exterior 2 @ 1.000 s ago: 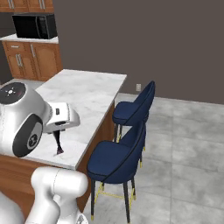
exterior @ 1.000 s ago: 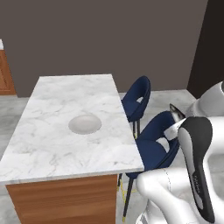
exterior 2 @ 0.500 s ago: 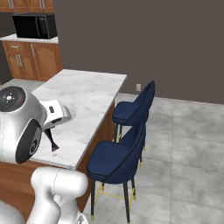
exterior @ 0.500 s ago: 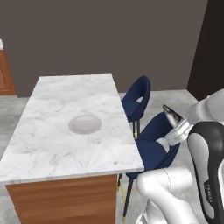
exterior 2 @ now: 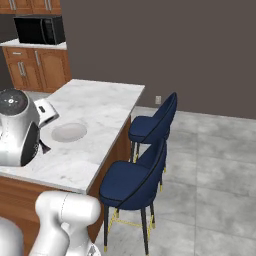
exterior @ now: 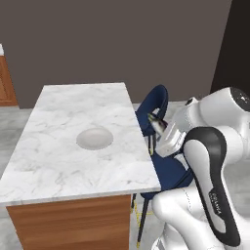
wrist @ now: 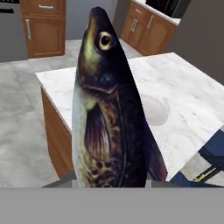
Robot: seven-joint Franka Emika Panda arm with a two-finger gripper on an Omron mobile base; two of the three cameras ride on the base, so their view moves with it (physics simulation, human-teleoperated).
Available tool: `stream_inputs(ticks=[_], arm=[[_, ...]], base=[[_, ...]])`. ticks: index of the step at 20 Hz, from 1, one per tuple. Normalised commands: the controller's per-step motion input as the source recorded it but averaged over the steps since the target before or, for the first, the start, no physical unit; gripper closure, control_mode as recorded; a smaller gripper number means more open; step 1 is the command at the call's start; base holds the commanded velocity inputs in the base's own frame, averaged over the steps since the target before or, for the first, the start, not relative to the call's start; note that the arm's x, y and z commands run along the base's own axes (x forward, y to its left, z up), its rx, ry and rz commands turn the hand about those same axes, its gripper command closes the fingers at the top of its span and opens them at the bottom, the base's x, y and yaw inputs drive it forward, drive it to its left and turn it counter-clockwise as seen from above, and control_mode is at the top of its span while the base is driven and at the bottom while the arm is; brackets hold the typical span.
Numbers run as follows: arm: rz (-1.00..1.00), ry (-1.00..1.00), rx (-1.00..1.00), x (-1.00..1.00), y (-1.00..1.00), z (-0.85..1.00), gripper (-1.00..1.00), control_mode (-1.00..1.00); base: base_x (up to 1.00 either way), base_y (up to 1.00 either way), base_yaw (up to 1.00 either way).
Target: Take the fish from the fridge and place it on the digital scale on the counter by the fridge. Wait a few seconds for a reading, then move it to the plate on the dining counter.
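Observation:
The fish (wrist: 109, 109), dark grey-black with a paler belly, stands head-up in the hand view and hides the finger tips. My gripper (exterior: 159, 128) is shut on the fish and hangs just past the right edge of the dining counter (exterior: 73, 166), over the blue chairs. The round pale plate (exterior: 94, 138) lies near the middle of the marble top, to the left of the gripper and apart from it. The plate (exterior 2: 69, 132) also shows beside my hand (exterior 2: 46, 111) in the right base view, and the plate (wrist: 156, 109) peeks out behind the fish.
Two dark blue chairs (exterior 2: 145, 165) stand along the counter's side under the gripper. Wooden cabinets (exterior 2: 35, 70) with a black microwave (exterior 2: 40, 30) line the far wall. Grey tiled floor (exterior 2: 210, 165) lies beyond the chairs.
The arm has swung the hand with the fish toward the dining counter, closer to the plate. The base and the scene have stayed put.

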Motion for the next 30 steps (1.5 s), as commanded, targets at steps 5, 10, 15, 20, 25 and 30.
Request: stream_inputs(ticks=[5, 10, 15, 20, 25, 30], arm=[[0.09, 0.07, 0.00, 1.00, 0.51, -0.01, 1.00, -1.00], [0.06, 0.14, 0.00, 1.00, 0.25, -0.29, 1.00, -1.00], [0.05, 0.21, -0.05, 1.00, 0.29, -0.66, 1.00, -1.00], [0.03, 0.15, -0.09, 0.84, 0.34, -0.55, 1.00, -1.00], [0.01, 0.09, -0.10, 0.70, 0.33, -0.45, 1.00, -1.00], [0.00, 0.01, -0.13, 0.37, 0.16, -0.45, 1.00, -1.00]], base=[[0.00, 0.00, 0.00], [0.00, 0.00, 0.00], [0.00, 0.00, 0.00], [0.00, 0.00, 0.00], [0.00, 0.00, 0.00], [0.00, 0.00, 0.00]])
